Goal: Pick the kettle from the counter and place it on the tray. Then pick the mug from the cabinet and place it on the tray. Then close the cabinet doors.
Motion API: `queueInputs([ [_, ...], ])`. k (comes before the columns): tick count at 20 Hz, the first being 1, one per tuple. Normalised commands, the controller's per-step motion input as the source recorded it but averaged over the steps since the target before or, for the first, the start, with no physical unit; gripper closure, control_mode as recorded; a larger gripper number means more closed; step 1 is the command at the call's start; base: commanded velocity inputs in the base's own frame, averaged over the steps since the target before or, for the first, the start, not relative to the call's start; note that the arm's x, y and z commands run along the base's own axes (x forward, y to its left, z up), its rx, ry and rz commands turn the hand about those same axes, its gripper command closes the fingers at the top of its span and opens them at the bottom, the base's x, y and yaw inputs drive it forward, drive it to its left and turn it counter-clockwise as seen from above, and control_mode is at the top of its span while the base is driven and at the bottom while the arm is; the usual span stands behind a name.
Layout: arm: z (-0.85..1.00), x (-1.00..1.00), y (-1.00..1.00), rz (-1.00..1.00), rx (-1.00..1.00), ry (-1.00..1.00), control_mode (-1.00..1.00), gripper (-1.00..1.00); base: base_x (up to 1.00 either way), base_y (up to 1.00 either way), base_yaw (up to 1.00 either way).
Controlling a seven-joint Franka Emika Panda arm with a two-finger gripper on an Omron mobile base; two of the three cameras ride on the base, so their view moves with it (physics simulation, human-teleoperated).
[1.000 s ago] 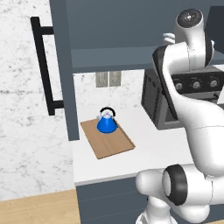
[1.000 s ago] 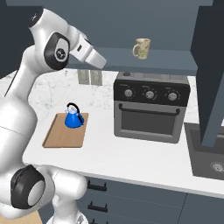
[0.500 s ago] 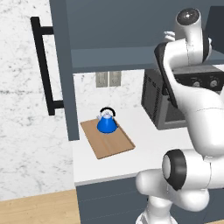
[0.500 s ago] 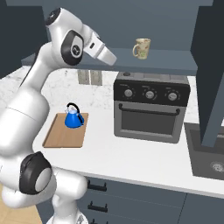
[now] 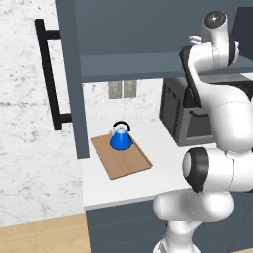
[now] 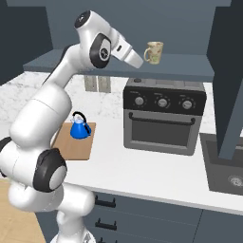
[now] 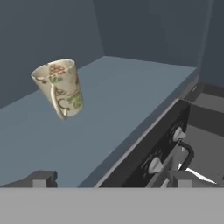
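mug (image 7: 60,88) upright on shelf ahead of claw, handle toward it | arm raised, reaching | claw (image 7: 109,178) apart, empty

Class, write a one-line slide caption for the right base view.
White arm reaches its gripper toward the beige speckled mug on the cabinet shelf; small blue kettle already sits on the wooden tray.

Flat, even rendered light; soft shadows, slight pixelation.

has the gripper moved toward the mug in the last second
Yes. In the right base view the gripper has swung right, away from the wall outlets, and now sits just left of the mug on the cabinet shelf.
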Motion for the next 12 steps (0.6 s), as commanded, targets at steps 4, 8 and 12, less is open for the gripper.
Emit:
queueInputs([
  [4, -0.26, 0.48, -0.02, 0.07, -0.01, 0.00, -1.00, -1.00, 0.00, 0.00, 0.00],
  [8, -0.21, 0.59, 0.00, 0.05, 0.00, 0.01, -1.00, -1.00, 0.00, 0.00, 0.00],
  [12, -0.06, 0.60, -0.08, 0.01, 0.00, 0.01, -1.00, -1.00, 0.00, 0.00, 0.00],
])
